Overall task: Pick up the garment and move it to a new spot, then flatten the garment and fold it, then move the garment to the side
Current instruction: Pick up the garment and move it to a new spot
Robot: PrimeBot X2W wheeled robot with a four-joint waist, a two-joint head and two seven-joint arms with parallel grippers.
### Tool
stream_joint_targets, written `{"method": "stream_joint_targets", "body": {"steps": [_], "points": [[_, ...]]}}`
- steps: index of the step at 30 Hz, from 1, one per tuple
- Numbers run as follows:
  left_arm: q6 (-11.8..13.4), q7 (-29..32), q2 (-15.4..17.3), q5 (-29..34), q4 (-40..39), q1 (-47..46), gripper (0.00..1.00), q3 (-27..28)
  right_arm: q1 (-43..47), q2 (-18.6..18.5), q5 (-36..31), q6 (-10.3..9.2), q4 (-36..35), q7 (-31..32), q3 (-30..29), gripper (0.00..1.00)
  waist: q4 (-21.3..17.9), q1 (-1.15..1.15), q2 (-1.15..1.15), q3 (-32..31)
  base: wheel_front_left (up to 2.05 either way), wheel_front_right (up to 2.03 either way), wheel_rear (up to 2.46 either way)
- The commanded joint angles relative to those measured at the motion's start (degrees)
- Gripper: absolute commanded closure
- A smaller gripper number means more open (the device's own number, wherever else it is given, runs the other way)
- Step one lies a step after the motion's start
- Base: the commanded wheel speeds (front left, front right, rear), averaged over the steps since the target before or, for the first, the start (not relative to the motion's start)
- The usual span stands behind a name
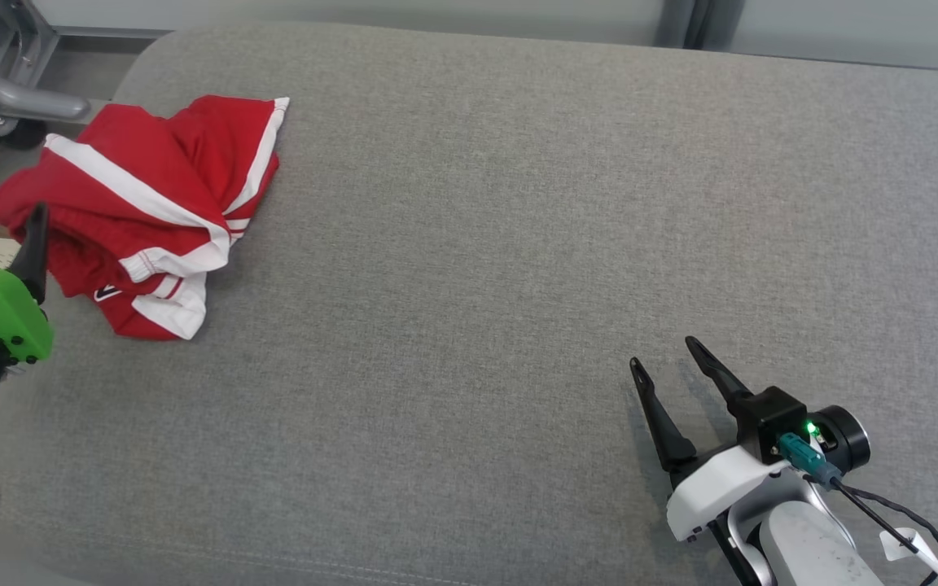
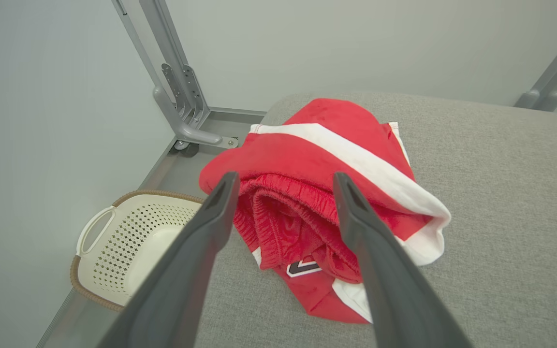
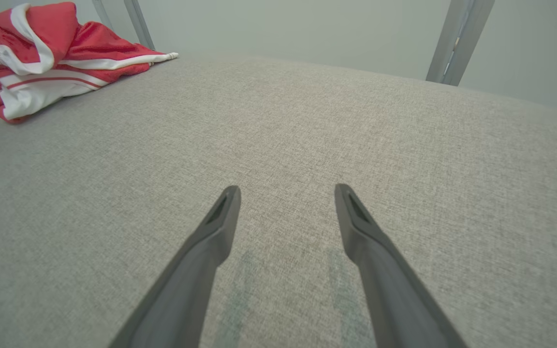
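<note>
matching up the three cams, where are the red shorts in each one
head view: shorts at upper left, on the cushion's far left corner.
left wrist view: shorts at centre, ahead of the open left claw.
right wrist view: shorts in the top left corner, far across the cushion.
shared landmark: grey frame beside the shorts.

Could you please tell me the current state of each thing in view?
Garment: crumpled heap at a corner of the grey surface, not held.
Left gripper: open, poised at the garment.
Right gripper: open, above the grey surface.
Basket: upright on the floor.
</note>
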Motion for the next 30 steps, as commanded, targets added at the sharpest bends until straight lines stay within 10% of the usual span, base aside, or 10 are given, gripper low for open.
{"method": "stream_joint_targets", "body": {"steps": [1, 13, 30], "points": [[0.0, 0.7, 1.3, -1.2, 0.1, -1.7, 0.0, -1.3, -0.8, -0.5, -0.2, -0.02, -0.2, -0.2, 0.0, 0.0, -1.7, 0.0, 0.0, 1.8, 0.0, 0.0, 0.0], [0.0, 7.0, 5.7, -13.6, 3.8, -4.5, 0.0, -9.4, -2.1, -0.6, 0.3, -0.02, -0.5, -0.2, -0.8, 0.0, -4.8, 0.0, 0.0, 4.8, 0.0, 0.0, 0.0], [0.0, 4.6, 3.2, -24.6, 10.9, -5.4, 0.0, -8.5, -3.6, -0.5, 0.4, -0.02, -0.5, -0.2, -0.2, 0.0, -7.0, 0.0, 0.0, 7.3, 0.0, 0.0, 0.0]]}}
